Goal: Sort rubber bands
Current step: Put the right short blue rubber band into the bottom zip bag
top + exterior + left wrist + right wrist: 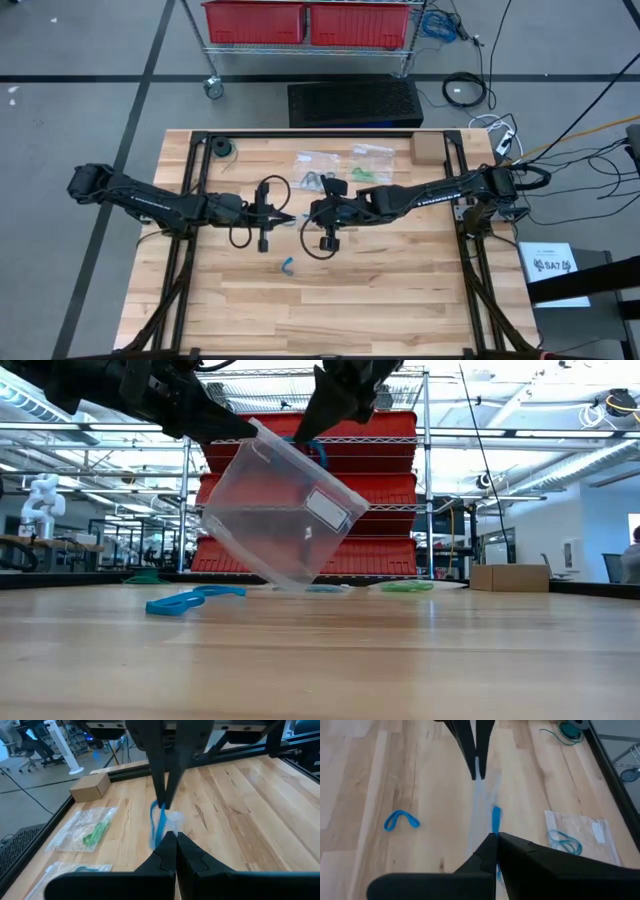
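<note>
Left end effector (302, 217) pinching clear bag (280, 510), right one pinching blue rubber band (318, 452)

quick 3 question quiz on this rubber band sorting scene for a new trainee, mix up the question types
1. True or false: the left gripper and the right gripper are both shut on the clear plastic bag, holding it off the table.
2. Multiple choice: what colour is the loose rubber band lying on the bare wood nearest the camera in the low view? A) green B) blue C) dark grey
3. Fill in: the cardboard box sits near the table's far ____ corner in the high view.

Key: 1 false; 2 B; 3 right.
</note>
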{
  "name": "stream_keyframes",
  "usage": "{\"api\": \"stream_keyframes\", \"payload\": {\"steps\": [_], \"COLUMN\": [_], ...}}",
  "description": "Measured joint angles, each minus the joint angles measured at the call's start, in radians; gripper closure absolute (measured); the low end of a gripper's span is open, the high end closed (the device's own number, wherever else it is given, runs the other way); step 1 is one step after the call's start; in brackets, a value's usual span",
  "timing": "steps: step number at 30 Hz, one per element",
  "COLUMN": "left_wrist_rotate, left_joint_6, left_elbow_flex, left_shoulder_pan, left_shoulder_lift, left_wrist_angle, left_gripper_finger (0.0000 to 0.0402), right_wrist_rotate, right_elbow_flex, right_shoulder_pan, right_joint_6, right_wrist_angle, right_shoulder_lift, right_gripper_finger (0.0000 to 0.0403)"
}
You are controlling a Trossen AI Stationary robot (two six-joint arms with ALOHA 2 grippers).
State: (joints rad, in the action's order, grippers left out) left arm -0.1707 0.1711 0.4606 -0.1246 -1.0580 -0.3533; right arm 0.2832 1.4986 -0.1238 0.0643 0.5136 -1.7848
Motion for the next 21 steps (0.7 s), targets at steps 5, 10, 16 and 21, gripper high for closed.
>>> {"api": "stream_keyframes", "payload": {"steps": [5,10,16,21], "left_wrist_rotate": [0.002,0.002,0.002,0.002], "left_joint_6": [0.0,0.0,0.0,0.0], "left_elbow_flex": [0.0,0.0,0.0,0.0], "left_shoulder_pan": [0.0,0.0,0.0,0.0], "left_shoulder_lift": [0.0,0.0,0.0,0.0], "left_wrist_angle": [0.0,-0.002,0.0,0.003], "left_gripper_finger": [0.0402,0.0402,0.0402,0.0402], "right_wrist_rotate": [0.002,-0.001,0.007,0.007], "right_elbow_flex": [0.0,0.0,0.0,0.0], "right_shoulder_pan": [0.0,-0.007,-0.028,-0.04], "right_joint_6": [0.009,0.028,0.028,0.029], "right_wrist_angle": [0.008,0.006,0.003,-0.013], "right_shoulder_lift": [0.001,0.001,0.008,0.046], "right_gripper_finger": [0.0403,0.0403,0.0403,0.0403]}}
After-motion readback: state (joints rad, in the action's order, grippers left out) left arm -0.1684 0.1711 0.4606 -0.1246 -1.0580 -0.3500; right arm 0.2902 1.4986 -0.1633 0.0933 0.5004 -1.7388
